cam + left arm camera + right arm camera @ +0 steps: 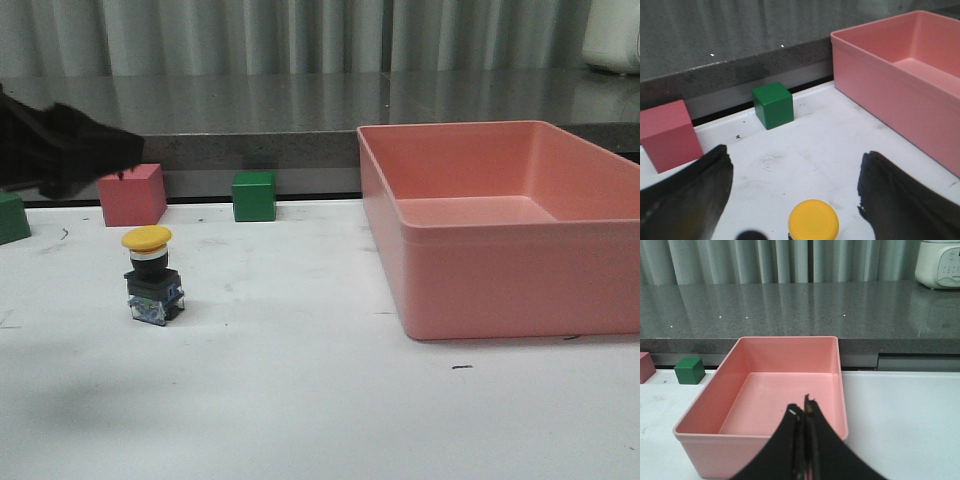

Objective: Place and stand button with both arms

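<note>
no readable writing or brand showing on anything; the white appliance (939, 262) sitting on the grey counter (790, 305) in the right wrist view is showing only small marks, too blurred to read.

the button (151, 275) is standing upright on the white bench (300, 400), yellow cap up, black base w/ bluish bits down, at abt 9 o'clock from the pink bin (500, 230) and well apart from it. nothing is touching it.

front view: left end effector (125, 150) is showing as a dark blur at the frame's left edge, up above the bench at abt 11 o'clock from the button, overlapping the pink cube (132, 195). can't tell its state from here. green cube (254, 195) is sitting at 3 o'clock of the pink one, and a 2nd green block (12, 217) is peeking in at the left edge. right arm isn't showing in this view.

left wrist view is adding what the front one lacks: its fingers (685, 195) are spread wide, the yellow cap sitting low between them, untouched.

right wrist view: right end effector (802, 412) is hanging over the bin's near wall, fingertips pressed together w/ nothing between. button isn't showing here.
</note>
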Available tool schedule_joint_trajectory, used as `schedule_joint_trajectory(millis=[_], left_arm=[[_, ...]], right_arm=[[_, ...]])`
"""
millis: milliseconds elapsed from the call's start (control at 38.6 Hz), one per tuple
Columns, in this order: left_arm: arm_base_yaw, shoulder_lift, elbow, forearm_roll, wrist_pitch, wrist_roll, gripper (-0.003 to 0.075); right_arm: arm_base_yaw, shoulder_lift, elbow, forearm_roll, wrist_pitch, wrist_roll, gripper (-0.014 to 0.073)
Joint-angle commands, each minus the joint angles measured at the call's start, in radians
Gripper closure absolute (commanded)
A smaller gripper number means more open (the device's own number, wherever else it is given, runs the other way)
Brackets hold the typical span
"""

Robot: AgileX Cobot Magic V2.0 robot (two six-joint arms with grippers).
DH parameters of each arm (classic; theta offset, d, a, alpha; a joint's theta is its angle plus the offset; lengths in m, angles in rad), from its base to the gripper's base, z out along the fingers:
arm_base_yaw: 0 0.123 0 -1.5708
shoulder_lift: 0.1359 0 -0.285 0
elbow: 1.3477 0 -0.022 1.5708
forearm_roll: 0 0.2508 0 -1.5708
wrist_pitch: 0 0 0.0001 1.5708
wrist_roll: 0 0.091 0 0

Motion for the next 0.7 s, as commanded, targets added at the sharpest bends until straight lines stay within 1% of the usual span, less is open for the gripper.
schedule_joint_trajectory(millis=[0, 129, 285, 388, 440, 544, 621, 673], left_arm=[[-0.003, -0.161, -0.015, -0.008, 0.105, -0.062, 0.0205], [-0.031, -0.350, -0.016, -0.008, 0.353, -0.069, 0.0205], [-0.074, -0.560, -0.016, -0.031, 0.563, -0.070, 0.0205], [-0.096, -0.689, -0.016, -0.089, 0.692, -0.070, 0.0212], [-0.102, -0.746, -0.016, -0.114, 0.752, -0.070, 0.0230], [-0.106, -0.856, -0.016, -0.169, 0.875, -0.070, 0.0324], [-0.106, -0.931, -0.016, -0.191, 0.960, -0.070, 0.0426], [-0.106, -0.979, -0.016, -0.193, 1.009, -0.070, 0.0508]], right_arm=[[-0.006, 0.010, -0.028, -0.013, -0.080, -0.005, 0.0664], [-0.006, 0.010, -0.028, -0.013, -0.080, -0.005, 0.0664], [-0.006, 0.010, -0.028, -0.013, -0.080, -0.005, 0.0664], [-0.006, 0.010, -0.028, -0.013, -0.080, -0.005, 0.0664], [-0.006, 0.010, -0.028, -0.013, -0.080, -0.005, 0.0664], [-0.006, 0.010, -0.028, -0.013, -0.080, -0.005, 0.0664], [-0.006, 0.010, -0.028, -0.013, -0.080, -0.005, 0.0664], [-0.006, 0.010, -0.028, -0.013, -0.080, -0.005, 0.0664]])
